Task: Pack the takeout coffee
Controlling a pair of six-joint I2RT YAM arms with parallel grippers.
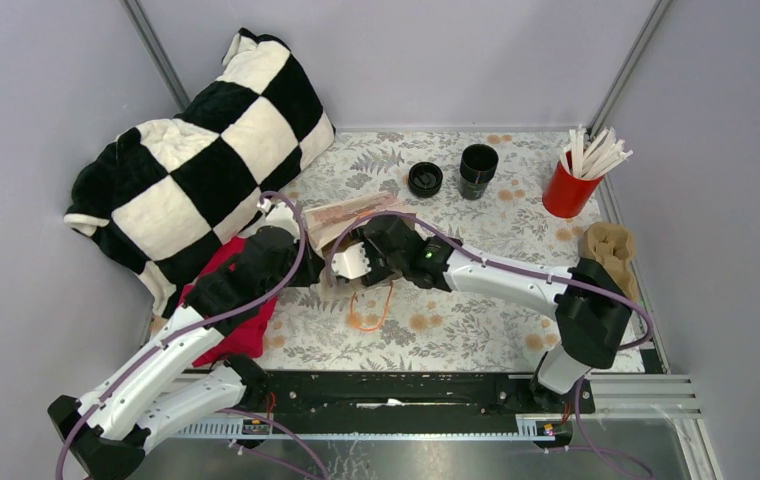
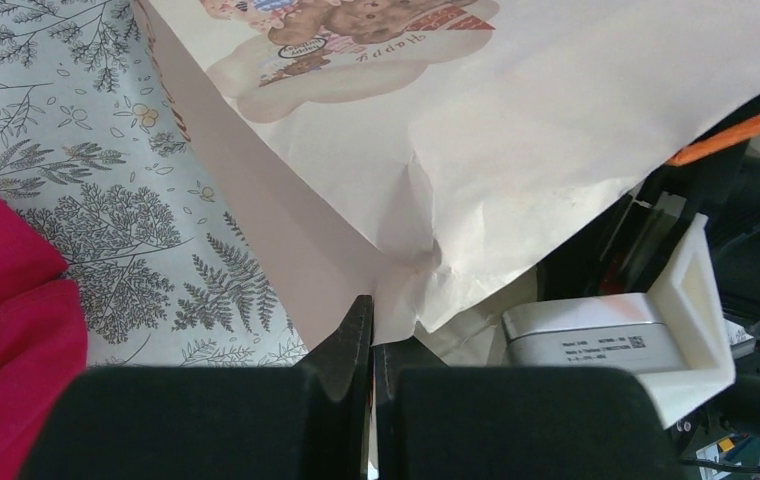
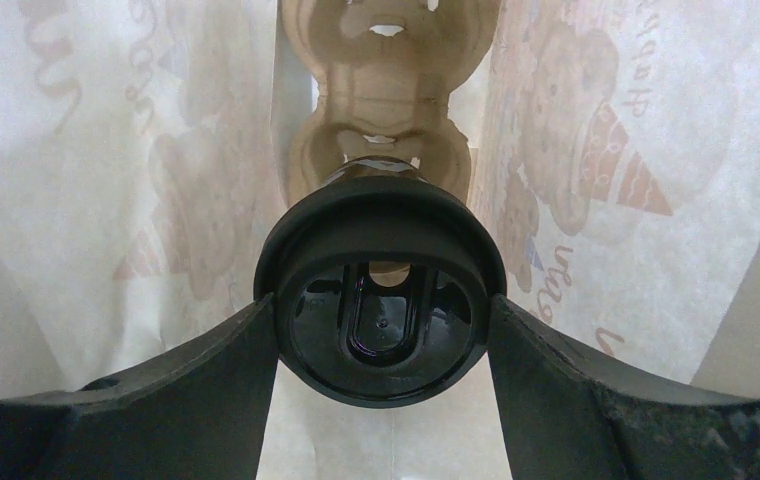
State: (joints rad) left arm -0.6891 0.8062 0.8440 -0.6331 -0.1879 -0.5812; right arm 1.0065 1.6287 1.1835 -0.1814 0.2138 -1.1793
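I am gripping the cup in my right gripper, the two fingers standing wide apart and pressing on its black lid from either side, so the lid's sip slot is facing my wrist camera. The cup is being held inside the bag, whose printed paper walls are rising on both sides of it. Its far end is pointing at a brown carrier lying deeper in the bag; whether it is touching the carrier I cannot tell. My left gripper is pinching the bag's edge, jaws closed flat on a creased corner of the paper, with the floral tablecloth and a red cloth lying beside it. In the top view both my arms are meeting at the bag near the table's middle, and the cup itself is hiding there behind my right wrist. An orange handle is trailing from the bag toward the near edge. Further back a cup stack is standing just beside a lid stack, a red cup of white sticks is standing at the right, and a checkered blanket is lying heaped at the back left.
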